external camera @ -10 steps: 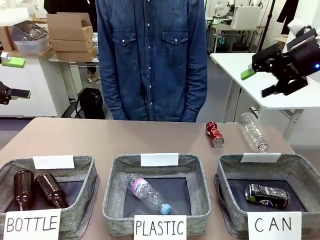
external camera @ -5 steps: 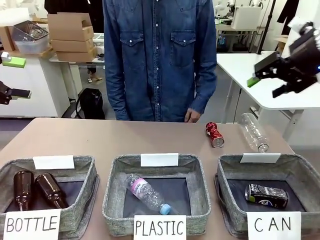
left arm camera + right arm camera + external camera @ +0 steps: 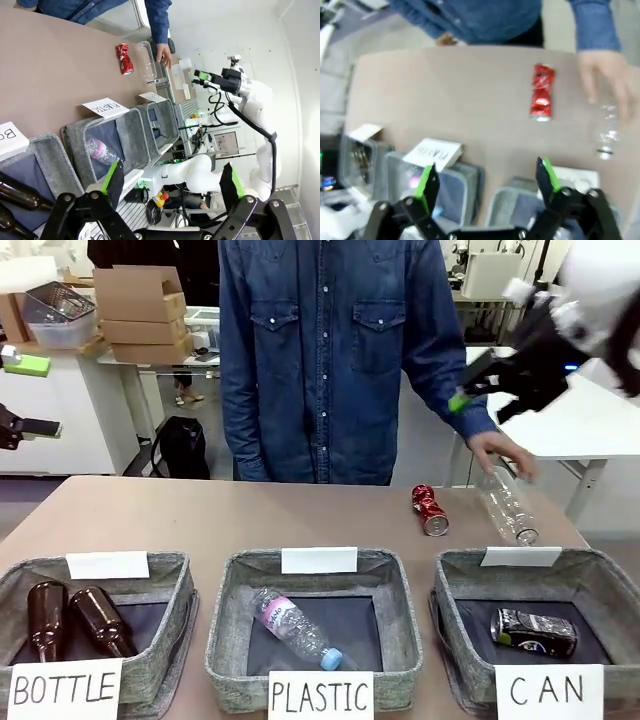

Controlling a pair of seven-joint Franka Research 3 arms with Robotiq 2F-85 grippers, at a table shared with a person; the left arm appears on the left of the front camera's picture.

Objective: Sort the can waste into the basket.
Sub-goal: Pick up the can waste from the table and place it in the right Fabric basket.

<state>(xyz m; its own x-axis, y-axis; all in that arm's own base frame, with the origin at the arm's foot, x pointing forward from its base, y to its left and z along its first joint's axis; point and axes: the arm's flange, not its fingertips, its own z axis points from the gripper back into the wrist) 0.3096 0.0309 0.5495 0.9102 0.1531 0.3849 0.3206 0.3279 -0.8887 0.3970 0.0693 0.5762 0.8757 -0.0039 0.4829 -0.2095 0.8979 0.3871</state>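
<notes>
On the bench point(image 3: 200, 515) the job looks half done. The CAN basket point(image 3: 610, 570) holds the black-and-silver can point(image 3: 533, 631). The red can point(image 3: 430, 509) lies on the bare top beyond the basket, just beside a clear bottle point(image 3: 507, 505). The left jaws and the right jaws both stand spread, pinching nothing, the right ones high over the far right. A person's hand point(image 3: 503, 452) is at the bottle; I cannot tell whether it touches. The right wrist view is blurred.

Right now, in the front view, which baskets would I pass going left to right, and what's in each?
BOTTLE basket with two brown bottles → PLASTIC basket with a clear bottle → CAN basket with a black can.
</notes>
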